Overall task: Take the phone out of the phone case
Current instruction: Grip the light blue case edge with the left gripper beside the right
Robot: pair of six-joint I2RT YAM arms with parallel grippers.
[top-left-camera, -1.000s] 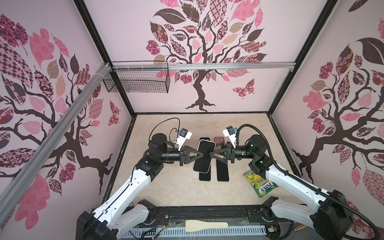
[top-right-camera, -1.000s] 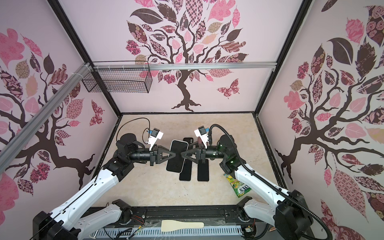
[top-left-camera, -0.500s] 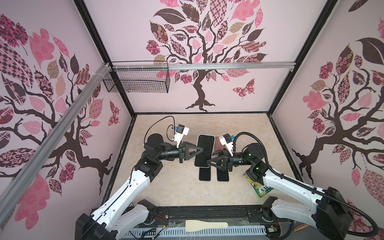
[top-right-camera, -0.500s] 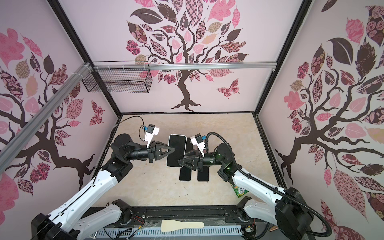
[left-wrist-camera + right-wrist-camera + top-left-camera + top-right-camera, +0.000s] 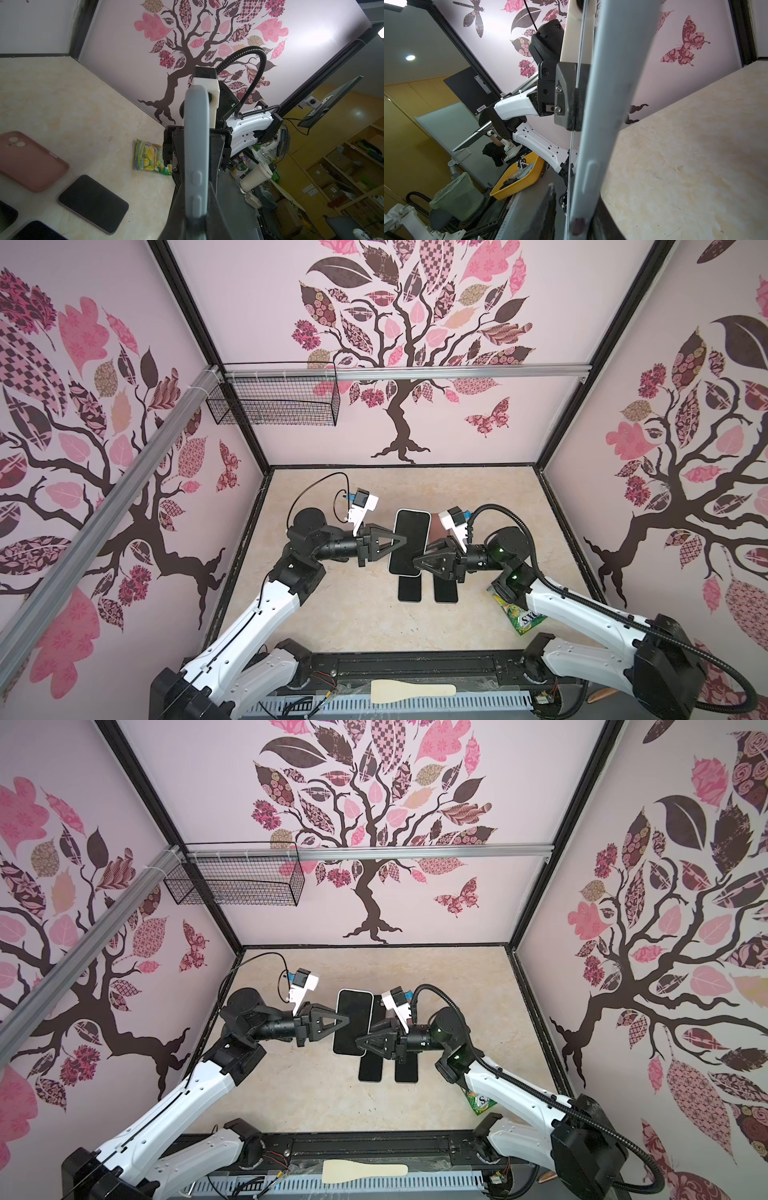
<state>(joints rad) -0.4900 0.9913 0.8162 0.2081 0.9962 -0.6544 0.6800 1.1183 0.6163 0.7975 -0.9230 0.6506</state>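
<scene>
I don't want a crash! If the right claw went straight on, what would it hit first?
Probably the phone: its edge sits between the fingers of the right gripper, with the left gripper holding opposite.

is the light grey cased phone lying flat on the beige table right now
No, the light grey cased phone is held in the air above the beige table, clamped at its edge by the left gripper.

A green tea packet [image 5: 521, 616] lies at four o'clock on the surface [image 5: 332, 622]. Near centre a black phone [image 5: 409, 591] lies flat, a second phone [image 5: 445, 593] beside it at three o'clock.
</scene>
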